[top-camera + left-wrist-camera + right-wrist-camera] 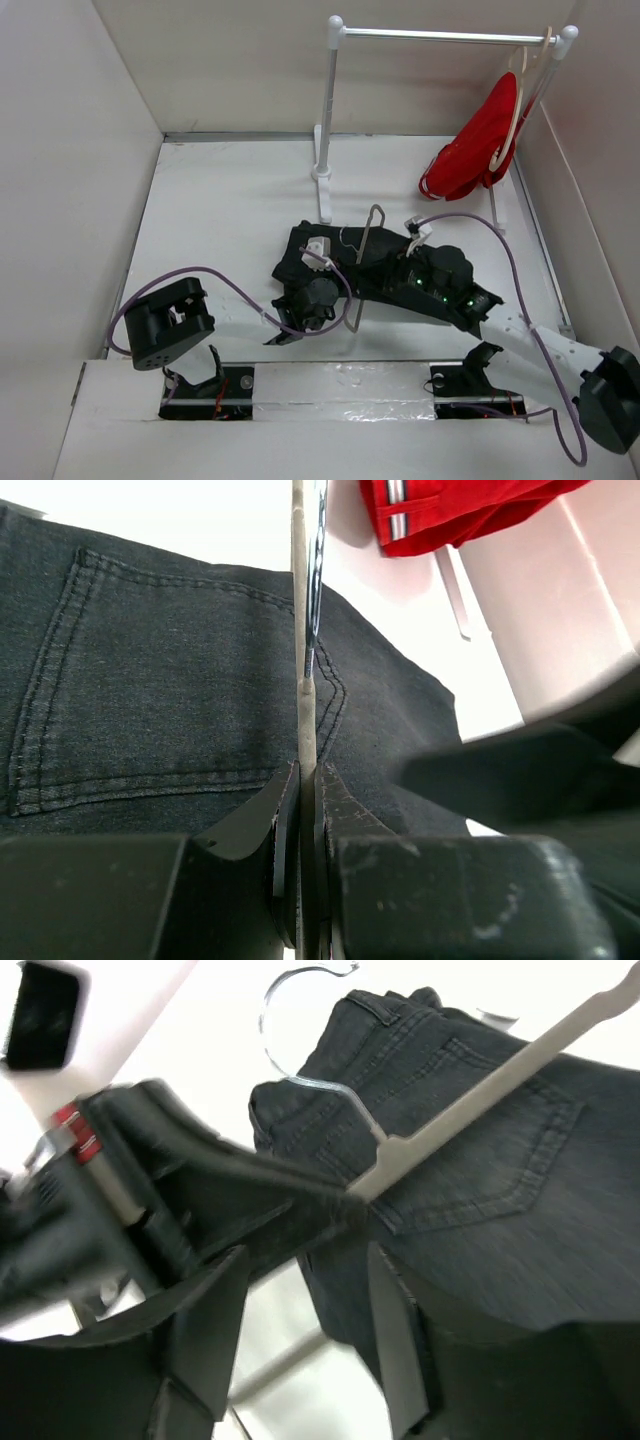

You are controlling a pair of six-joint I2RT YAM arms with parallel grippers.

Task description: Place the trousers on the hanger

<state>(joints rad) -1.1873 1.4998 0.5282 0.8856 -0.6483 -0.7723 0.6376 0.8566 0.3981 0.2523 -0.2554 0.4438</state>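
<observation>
Left gripper [308, 780]: clamped together on the thin bar of the hanger, pinching it edge-on between both fingers.
Hanger [480, 1103]: held over the middle of the surface [220, 200]. Its pale frame crosses the seat of the trousers and its hook points toward the far wall. I cannot tell whether it touches the cloth.
Trousers [150, 680]: dark, laid out flat mid-surface, back pocket up, under and around both arms. No leg looks threaded through the frame.
Right gripper [305, 1330]: jaws apart with nothing between them, hovering just over the trousers next to the hanger.
Far right: a red garment [480, 140] hangs on its own hanger from the white rack [440, 36], well apart from the work.
Step in hand: I'd say early; the hanger is secured but the cloth is not yet gathered.
Next move: it looks like the right gripper must close on the hanger, and the left then let go to take a new grip.
</observation>
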